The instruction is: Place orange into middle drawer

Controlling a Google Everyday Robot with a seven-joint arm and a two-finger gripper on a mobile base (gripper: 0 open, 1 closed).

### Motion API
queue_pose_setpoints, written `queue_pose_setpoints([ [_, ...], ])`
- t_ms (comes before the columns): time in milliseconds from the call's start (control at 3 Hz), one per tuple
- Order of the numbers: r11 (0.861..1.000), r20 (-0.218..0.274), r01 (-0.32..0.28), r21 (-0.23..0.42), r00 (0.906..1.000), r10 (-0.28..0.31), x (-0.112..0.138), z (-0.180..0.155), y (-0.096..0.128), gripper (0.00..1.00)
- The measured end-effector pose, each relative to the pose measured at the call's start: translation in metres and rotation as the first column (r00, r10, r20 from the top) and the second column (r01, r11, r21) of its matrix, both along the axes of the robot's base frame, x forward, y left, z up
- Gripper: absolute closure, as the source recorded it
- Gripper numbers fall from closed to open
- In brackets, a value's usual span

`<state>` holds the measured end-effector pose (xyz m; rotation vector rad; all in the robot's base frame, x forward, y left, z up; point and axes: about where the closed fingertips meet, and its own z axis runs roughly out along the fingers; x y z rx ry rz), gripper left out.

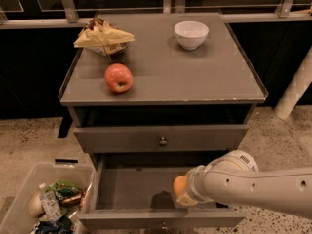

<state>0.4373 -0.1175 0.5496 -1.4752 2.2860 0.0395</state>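
The orange (179, 184) is held at the tip of my gripper (184, 195), which is shut on it. It hangs just above the floor of the open middle drawer (129, 189), right of the drawer's middle, and a shadow lies on the floor to its left. My white arm reaches in from the lower right and hides the drawer's right part. The drawer's front wall (146, 219) runs along the bottom edge of the view.
Above is a shut drawer front with a knob (162, 141). On the cabinet top lie a red-and-yellow apple (118, 77), a white bowl (191, 34) and a chip bag (103, 37). A clear bin of rubbish (27, 173) stands at the lower left. A white post (295, 89) stands at the right.
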Motion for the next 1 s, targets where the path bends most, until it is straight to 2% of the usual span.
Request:
queue_pose_setpoints([
  [333,0.999,-0.026,0.047,-0.027,0.9985,-0.048,0.002,-0.013,-0.022,1.00],
  [667,0.988,-0.066,0.110,-0.107,0.9909,-0.117,0.001,-0.038,-0.062,1.00],
  [1000,0.965,-0.080,0.169,-0.200,0.9789,-0.188,0.010,-0.061,-0.102,1.00],
])
